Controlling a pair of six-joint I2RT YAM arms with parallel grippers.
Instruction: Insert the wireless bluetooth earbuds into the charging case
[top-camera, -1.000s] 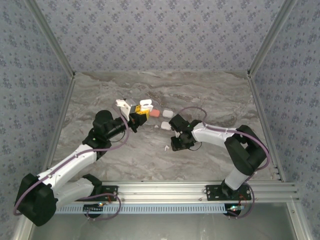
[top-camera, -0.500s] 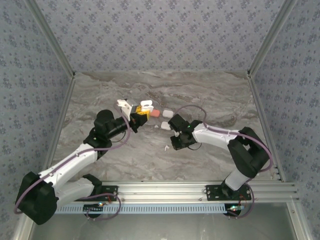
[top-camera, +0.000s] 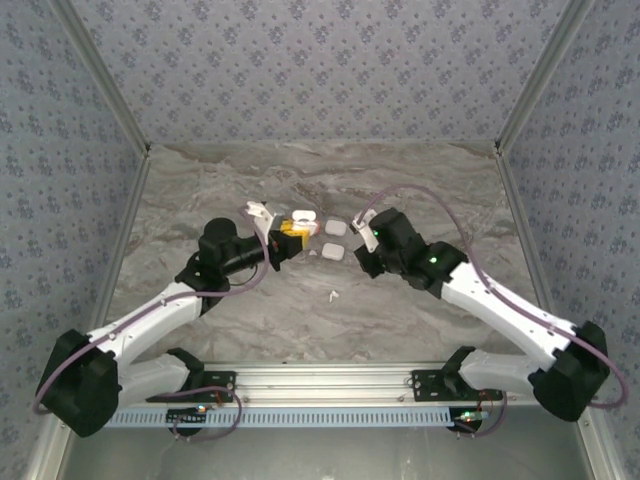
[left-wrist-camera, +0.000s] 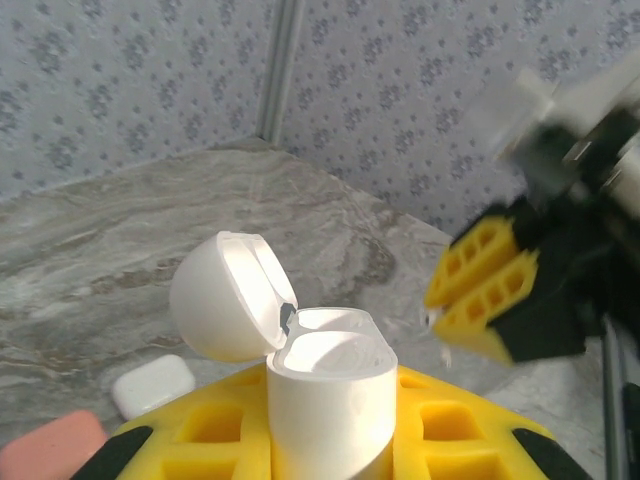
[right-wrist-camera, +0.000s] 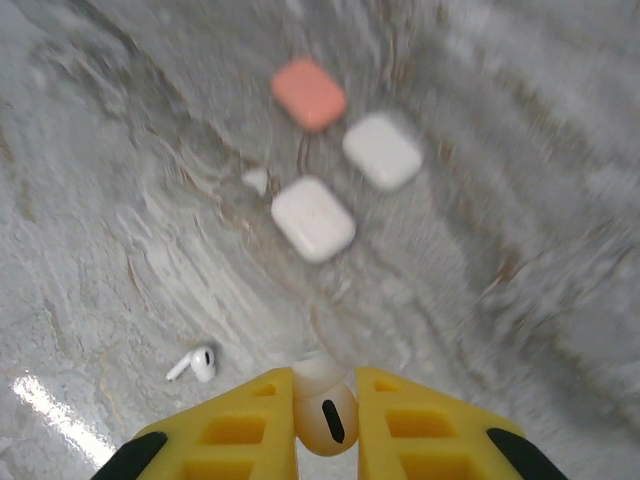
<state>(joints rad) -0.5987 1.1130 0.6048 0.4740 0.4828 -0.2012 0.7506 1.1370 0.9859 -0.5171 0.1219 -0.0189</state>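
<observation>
Whereas a second earlier the right gripper (right-wrist-camera: 325, 388) sat low on the table (top-camera: 420, 180) beside the cases, it is now lifted off the marble and swung toward the left gripper (left-wrist-camera: 330, 445), with its arm stretched out from the right-hand base; the left gripper has moved slightly rightward. Right gripper: yellow fingers (right-wrist-camera: 250, 425) closed tight on one white earbud (right-wrist-camera: 324, 415), which is pinched between the tips. Left gripper: jaws closed on the body of a white case (left-wrist-camera: 330, 385), whose lid (left-wrist-camera: 230, 295) is hinged back to the left in the wrist view. The two grippers stand near each other but apart, above the table. On the table lie a second earbud (right-wrist-camera: 195, 364), well clear of both grippers, and two shut white cases (right-wrist-camera: 313, 218) and a pink case (right-wrist-camera: 309, 92) close together; a small white piece (right-wrist-camera: 256, 180) beside them is too blurred to name.
</observation>
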